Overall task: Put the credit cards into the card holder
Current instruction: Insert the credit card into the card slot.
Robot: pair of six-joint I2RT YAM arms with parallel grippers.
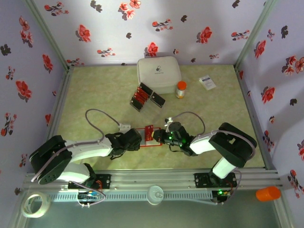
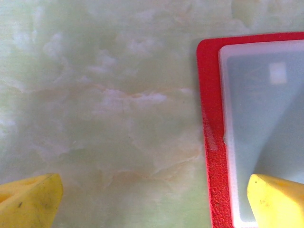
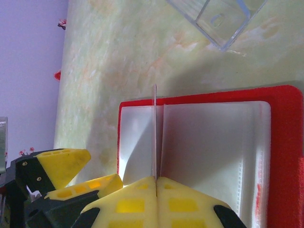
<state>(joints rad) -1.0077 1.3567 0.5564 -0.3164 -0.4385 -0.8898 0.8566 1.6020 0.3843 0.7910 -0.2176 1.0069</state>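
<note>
Right gripper (image 3: 156, 183) is pinching a credit card (image 3: 155, 133) edge-on past its tips over the open card holder (image 3: 285, 142), left gripper (image 2: 154, 197) spread wide over its corner, so any tilt probably misses the pocket.

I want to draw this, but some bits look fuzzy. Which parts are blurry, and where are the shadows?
Left wrist view: the yellow fingertips are fuzzy, the card holder looks sharper. Right wrist view: the right pincer is soft, and the credit card it pinches throws a grey shadow on the pale pocket. Top view: even light, faint shadows on the table.
</note>
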